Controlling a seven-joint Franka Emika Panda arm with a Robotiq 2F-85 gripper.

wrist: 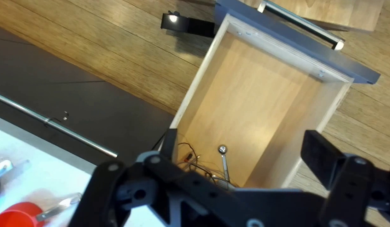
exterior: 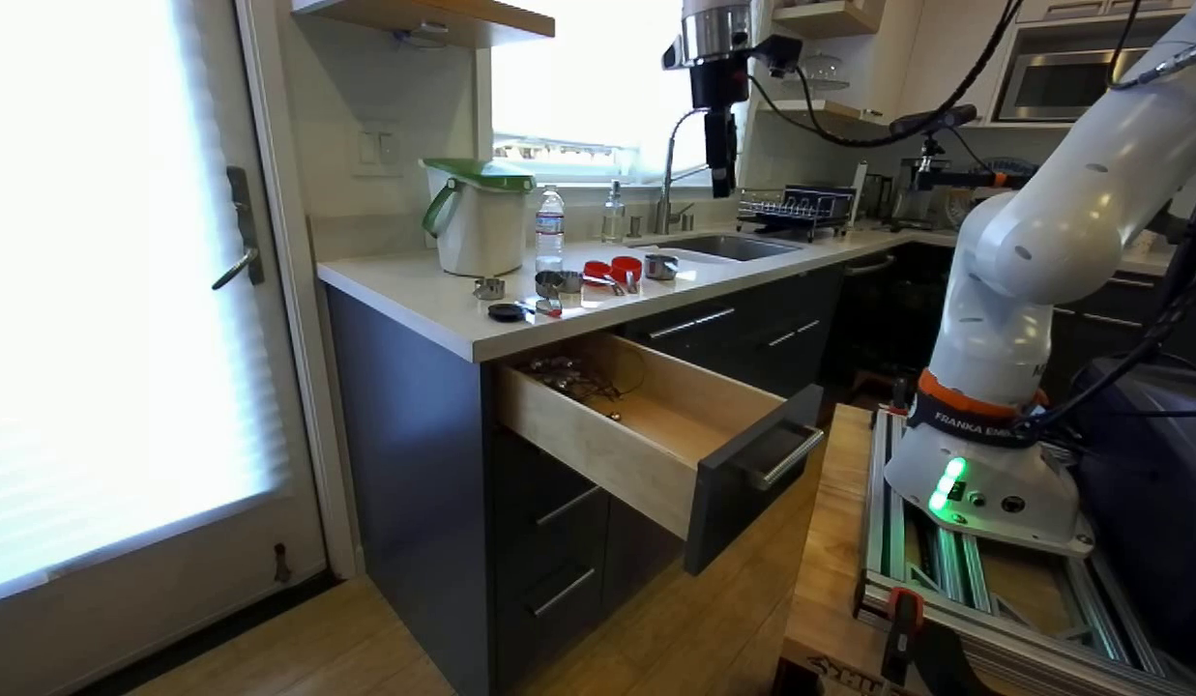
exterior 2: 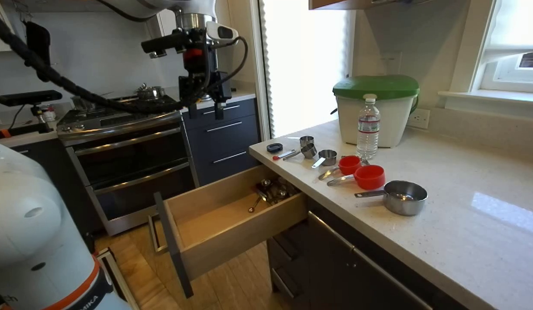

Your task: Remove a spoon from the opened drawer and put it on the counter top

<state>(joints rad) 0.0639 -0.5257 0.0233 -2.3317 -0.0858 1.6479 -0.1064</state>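
Note:
The drawer [exterior: 598, 454] is pulled open; its light wood inside shows in an exterior view [exterior 2: 219, 219] and in the wrist view [wrist: 245, 94]. A small metal spoon [wrist: 224, 164] with a round bowl lies in it, its handle running toward a tangle of wires and metal utensils [exterior 2: 275, 190]. The spoon's bowl end also shows in an exterior view [exterior 2: 251, 209]. My gripper [exterior 2: 206, 114] is open, empty, pointing down, well above the drawer; its fingers [wrist: 240, 135] are wide apart in the wrist view. The pale counter top [exterior 2: 456, 237] is beside the drawer, above its rear end.
On the counter stand red cups [exterior 2: 369, 177], a steel cup [exterior 2: 405, 198], smaller steel cups [exterior 2: 327, 157], a black lid [exterior 2: 275, 147], a water bottle [exterior 2: 368, 129] and a green-lidded bin [exterior 2: 376, 112]. The drawer's front panel [exterior: 752, 483] sticks out toward the robot base.

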